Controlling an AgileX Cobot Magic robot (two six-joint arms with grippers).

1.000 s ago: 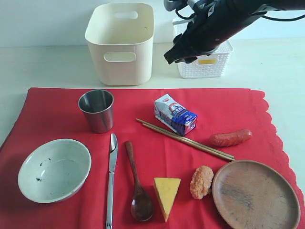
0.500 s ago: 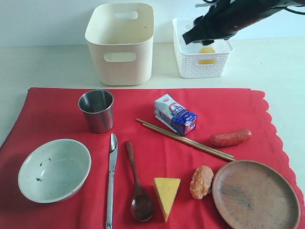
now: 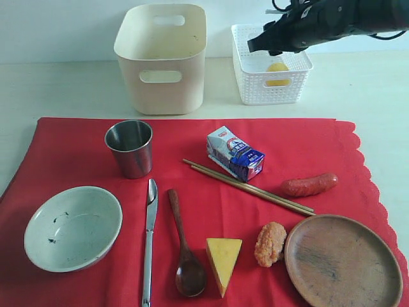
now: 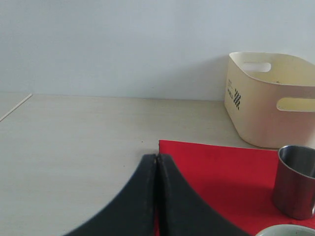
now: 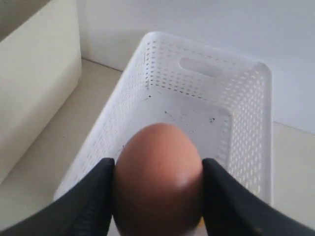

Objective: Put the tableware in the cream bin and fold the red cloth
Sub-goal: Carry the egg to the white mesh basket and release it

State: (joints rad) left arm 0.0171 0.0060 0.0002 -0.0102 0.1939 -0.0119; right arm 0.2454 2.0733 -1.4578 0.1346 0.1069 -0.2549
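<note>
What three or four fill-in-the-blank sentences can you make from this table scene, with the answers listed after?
1. The right claw is shut on a brown ____.
2. It holds this over the white lattice ____.
3. The steel cup stands upright on the red ____.
4. The wooden chopsticks lie in front of the milk carton and the ____.
Missing words: egg; basket; cloth; sausage.

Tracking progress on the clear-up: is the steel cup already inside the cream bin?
No, the steel cup stands upright on the red cloth, in front of the cream bin.
</note>
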